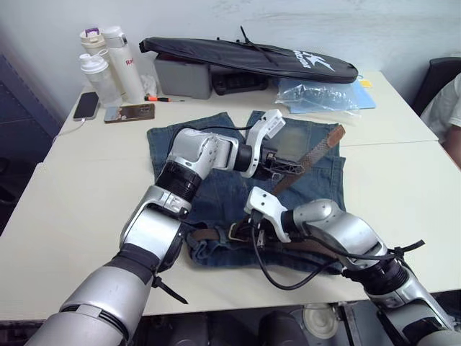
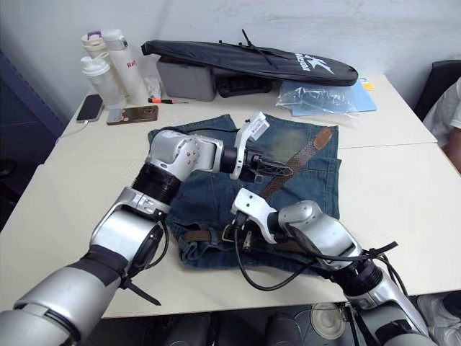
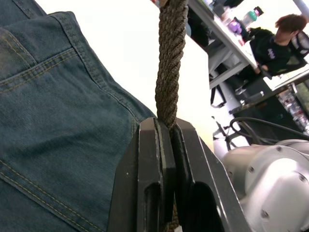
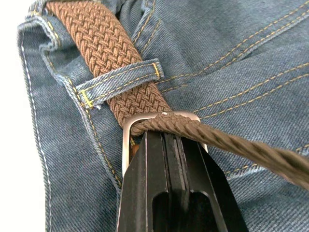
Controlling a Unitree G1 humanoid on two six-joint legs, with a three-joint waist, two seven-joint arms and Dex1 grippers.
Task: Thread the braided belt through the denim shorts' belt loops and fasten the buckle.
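The denim shorts [image 1: 216, 180] lie flat mid-table, waistband toward the near edge. The braided belt [image 4: 96, 43] runs along the waistband under a belt loop [image 4: 120, 82] and into the silver buckle [image 4: 126, 133]. Past the buckle, the strap rises diagonally over the shorts to its tan leather tip [image 1: 333, 137]. My left gripper [image 1: 287, 167] is shut on that free strap partway along, holding it edge-on between the fingers [image 3: 145, 164]. My right gripper [image 1: 248, 232] is shut at the buckle on the waistband, fingers [image 4: 145, 174] inside the buckle's frame.
At the back stand bottles [image 1: 108, 65], two phones [image 1: 86, 106], a grey box [image 1: 184, 76], a long black bag [image 1: 252, 58] and a clear plastic bag [image 1: 317, 95]. A person [image 1: 446, 108] sits at the right edge. Bare table [image 1: 79, 194] lies on both sides.
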